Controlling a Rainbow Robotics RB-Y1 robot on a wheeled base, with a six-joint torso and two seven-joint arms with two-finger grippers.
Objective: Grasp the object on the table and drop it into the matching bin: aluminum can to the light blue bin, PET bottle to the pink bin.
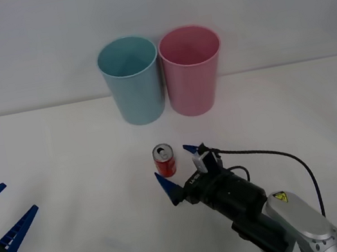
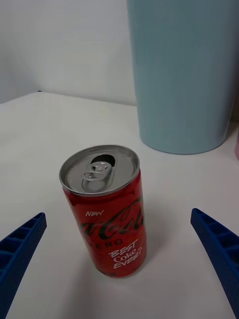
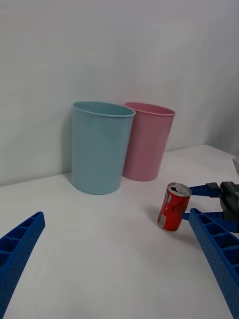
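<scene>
White table [image 1: 63,157], wide and plain, fills the lower two thirds of the front view against a pale blank wall.

Light blue bin [image 1: 132,80]: upright, upper centre of the front view, far side of the table. Pink bin [image 1: 192,69]: upright, just beside it on the picture's right; whether the rims touch cannot be told.

Red aluminum can [image 1: 165,160]: standing upright near the centre of the front view, well apart from both bins, long axis vertical, silver top and pull tab facing up. White lettering on its side faces the right wrist camera; the opened mouth shows dark.

Right gripper [image 1: 177,168]: lower centre-right of the front view, blue ribbed fingers spread wide, one fingertip at each side of the can, the can between them near the tips. No finger touches the can. In the right wrist view the can [image 2: 107,209] stands between the two fingers, with clear white table on both sides.

Left gripper [image 1: 2,217]: lower left edge of the front view, fingers spread, holding nothing, well apart from the can.

Cut off: the left arm at the frame edge; the right arm's lower housing at the bottom edge.
</scene>
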